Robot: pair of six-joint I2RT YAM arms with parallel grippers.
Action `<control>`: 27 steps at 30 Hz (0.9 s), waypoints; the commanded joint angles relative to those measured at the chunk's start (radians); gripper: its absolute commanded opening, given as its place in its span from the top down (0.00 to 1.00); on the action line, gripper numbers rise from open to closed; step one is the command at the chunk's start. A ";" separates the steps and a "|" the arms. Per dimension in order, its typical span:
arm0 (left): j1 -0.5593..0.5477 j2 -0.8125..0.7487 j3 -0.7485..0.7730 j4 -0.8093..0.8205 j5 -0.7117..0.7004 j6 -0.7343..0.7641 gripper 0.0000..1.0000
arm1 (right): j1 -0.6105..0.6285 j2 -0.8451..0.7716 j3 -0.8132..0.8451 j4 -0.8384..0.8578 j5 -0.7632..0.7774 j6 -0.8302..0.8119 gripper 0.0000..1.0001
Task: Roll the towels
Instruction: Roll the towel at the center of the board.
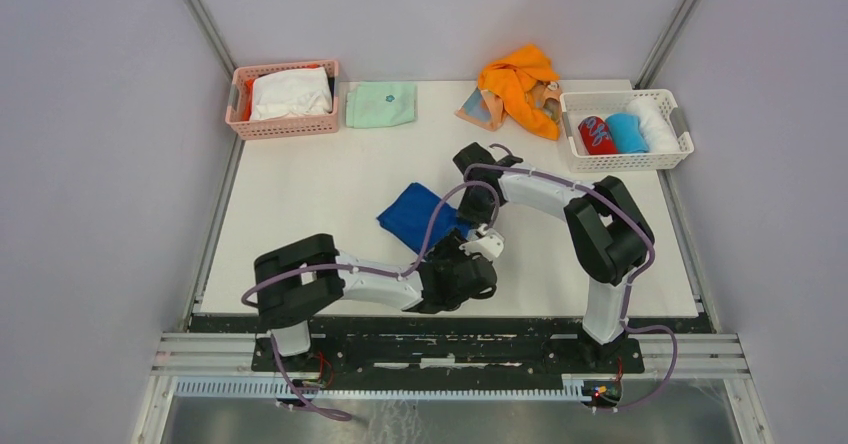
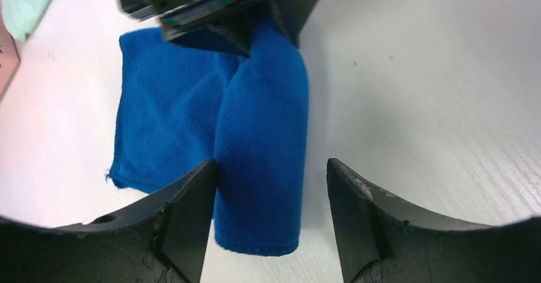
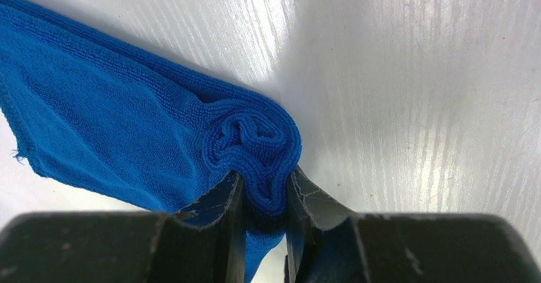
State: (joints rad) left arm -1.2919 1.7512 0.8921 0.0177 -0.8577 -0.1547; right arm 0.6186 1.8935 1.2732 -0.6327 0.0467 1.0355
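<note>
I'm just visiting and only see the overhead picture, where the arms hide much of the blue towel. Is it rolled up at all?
Observer: Partly. The right wrist view shows one edge of the blue towel wound into a spiral, pinched in the jaws of the right gripper.
Operator: And the other arm?
Observer: The left wrist view shows the jaws of the left gripper open, standing either side of the roll's near end.
Operator: Same end?
Observer: No; in that view the right one holds the roll's far end.

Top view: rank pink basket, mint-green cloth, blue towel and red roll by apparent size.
1. pink basket, largest.
2-3. mint-green cloth and blue towel look alike; the towel is partly hidden, so no ranking.
4. red roll, smallest.
</note>
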 commanded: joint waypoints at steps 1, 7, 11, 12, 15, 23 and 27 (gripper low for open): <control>-0.037 0.068 0.064 0.125 -0.095 0.146 0.30 | -0.016 0.036 -0.018 -0.097 0.036 -0.005 0.77; -0.029 0.174 0.118 0.057 -0.108 0.120 0.32 | -0.020 0.035 -0.022 -0.085 0.014 -0.011 0.77; 0.011 0.186 0.129 -0.024 -0.066 0.025 0.45 | -0.028 0.016 -0.037 -0.074 0.002 -0.017 0.77; 0.023 0.179 0.123 -0.037 -0.047 0.005 0.50 | -0.032 0.005 -0.048 -0.064 -0.005 -0.017 0.77; 0.052 0.134 0.095 -0.048 0.016 -0.038 0.67 | -0.045 -0.038 -0.082 0.000 -0.033 -0.020 0.76; 0.174 -0.058 0.004 -0.043 0.417 -0.195 0.83 | -0.103 -0.186 -0.189 0.198 -0.147 -0.047 0.57; 0.312 -0.124 -0.058 -0.014 0.673 -0.294 0.84 | -0.129 -0.264 -0.265 0.331 -0.198 -0.039 0.41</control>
State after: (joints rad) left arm -1.0988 1.6985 0.8909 -0.0097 -0.4911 -0.2756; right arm 0.5167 1.7287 1.0611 -0.4446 -0.1062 1.0088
